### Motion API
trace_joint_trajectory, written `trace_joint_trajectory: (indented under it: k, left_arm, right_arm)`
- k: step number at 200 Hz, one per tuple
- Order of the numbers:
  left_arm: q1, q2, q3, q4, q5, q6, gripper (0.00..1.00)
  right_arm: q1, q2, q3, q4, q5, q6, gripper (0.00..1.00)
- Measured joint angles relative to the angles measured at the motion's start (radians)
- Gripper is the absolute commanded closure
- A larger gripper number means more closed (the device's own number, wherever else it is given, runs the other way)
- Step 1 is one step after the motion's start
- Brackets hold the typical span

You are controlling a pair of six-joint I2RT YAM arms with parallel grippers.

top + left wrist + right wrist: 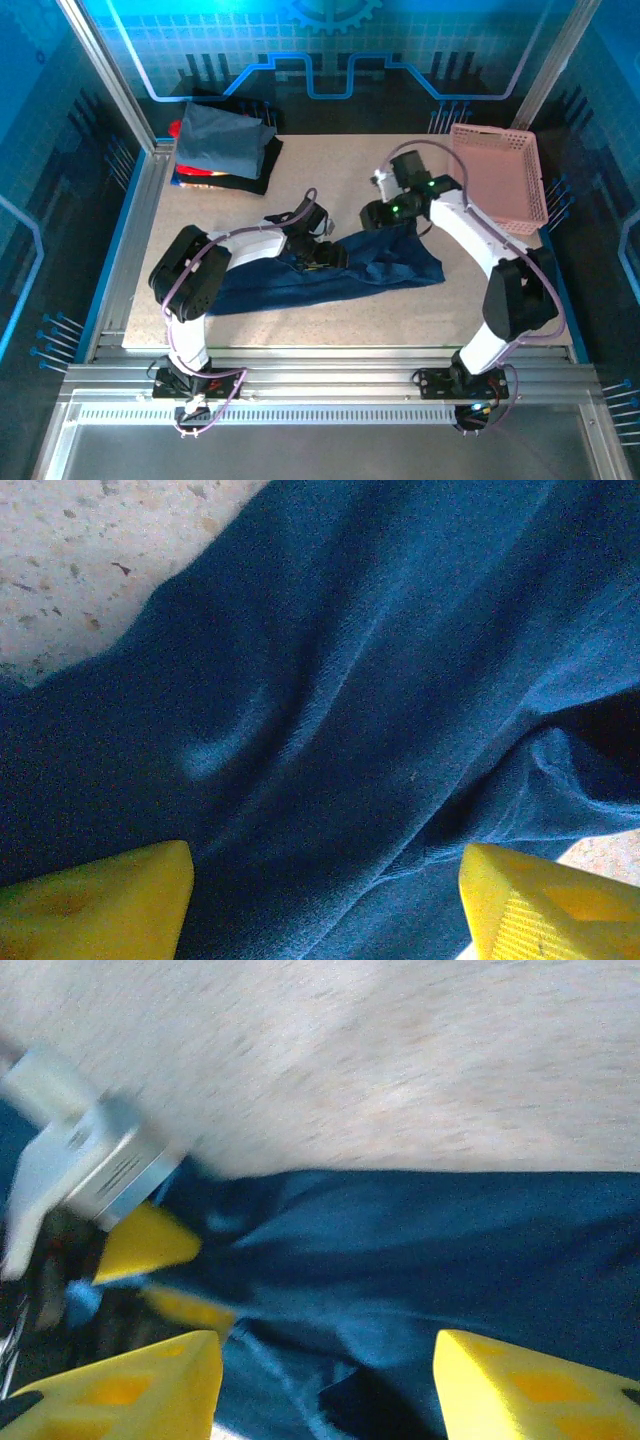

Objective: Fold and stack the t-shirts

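Navy t-shirt [330,275] lies crumpled across the worktop [330,180] centre. Left gripper [325,855] and right gripper [327,1338] sit over it, fingers apart, clamping nothing. Folded t-shirts [222,145] are stacked at the far-left corner.

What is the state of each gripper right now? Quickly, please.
Left gripper: open, jaws wide apart over the navy t-shirt, holding nothing.
Right gripper: open, jaws apart above it, holding nothing.

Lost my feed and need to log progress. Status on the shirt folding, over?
Left gripper open over navy t-shirt. Right gripper open, close beside. Shirt rumpled, unfolded; folded stack far left. Grippers crowd each other.
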Motion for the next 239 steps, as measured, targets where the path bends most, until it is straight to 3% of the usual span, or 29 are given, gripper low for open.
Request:
trace_joint_trajectory:
  k: [33,127,180,198,239]
  left_arm:
    - [0.031,0.0,-0.002,0.005,0.017,-0.033,0.28]
    - [0.049,0.0,-0.023,0.019,0.021,-0.033,0.28]
    - [0.058,-0.004,-0.036,0.037,0.033,-0.033,0.29]
    - [0.062,-0.005,-0.04,0.042,0.038,-0.033,0.29]
    - [0.065,-0.005,-0.042,0.045,0.042,-0.032,0.29]
  right_arm:
    - [0.073,0.048,-0.096,-0.002,0.005,-0.063,0.42]
    - [0.117,0.11,-0.117,0.006,0.1,-0.135,0.48]
    - [0.118,0.109,-0.15,0.001,0.137,-0.153,0.74]
    - [0.12,0.108,-0.157,0.0,0.149,-0.156,0.88]
    - [0.148,0.071,-0.191,-0.01,0.171,-0.136,0.93]
